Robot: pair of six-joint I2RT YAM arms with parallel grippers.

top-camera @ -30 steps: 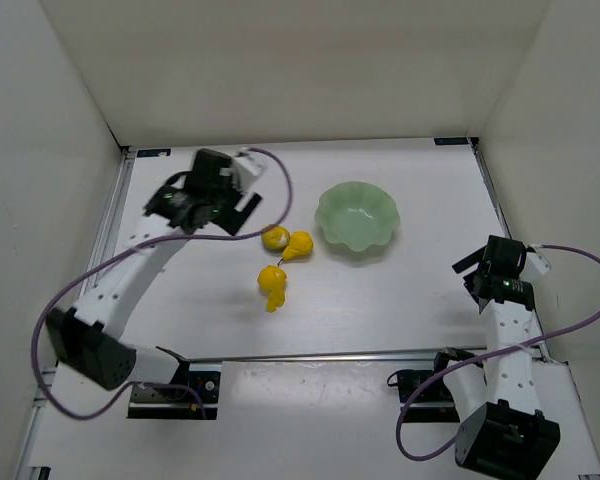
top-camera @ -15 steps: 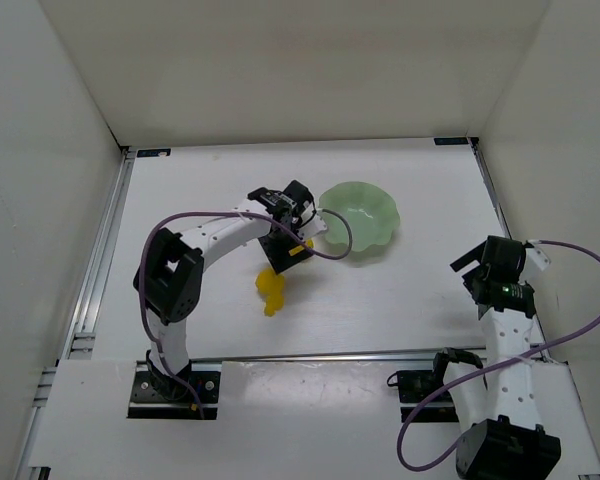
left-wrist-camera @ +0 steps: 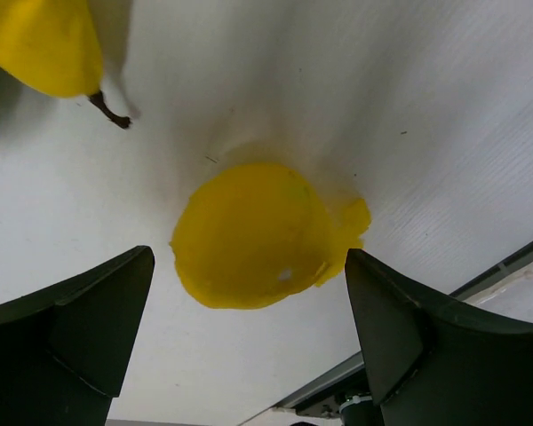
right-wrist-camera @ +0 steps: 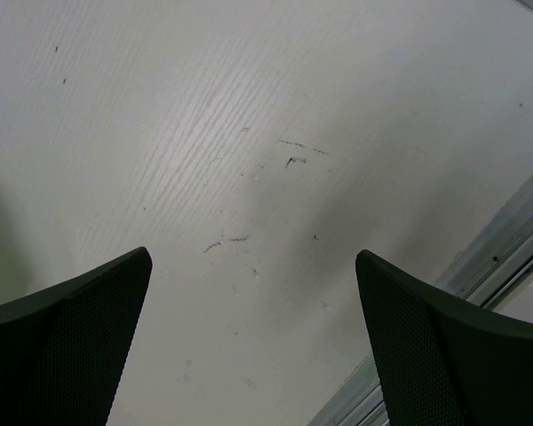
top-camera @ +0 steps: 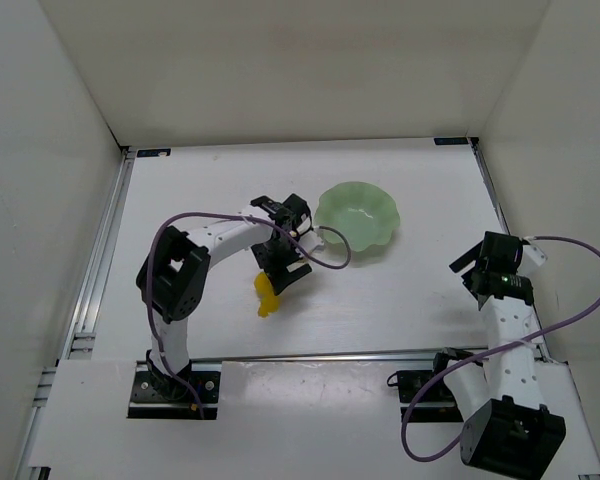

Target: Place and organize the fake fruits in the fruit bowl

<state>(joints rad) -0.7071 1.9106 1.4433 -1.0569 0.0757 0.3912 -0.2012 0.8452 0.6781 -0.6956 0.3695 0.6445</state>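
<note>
Nearest, the right pincer (right-wrist-camera: 253, 266) hangs with its fingers apart over bare counter (right-wrist-camera: 249, 133), holding nothing; I judge it is parked clear of the work. Further in, the left pincer (left-wrist-camera: 249, 266) points down, spread wide, apparently to straddle the lumpy fruit (left-wrist-camera: 253, 235). That fruit lies on the counter between the 2 fingers, touching neither. The pear (left-wrist-camera: 40, 44) lies just beyond. Farthest, the bowl (top-camera: 356, 215) holds 0 fruits.
</note>
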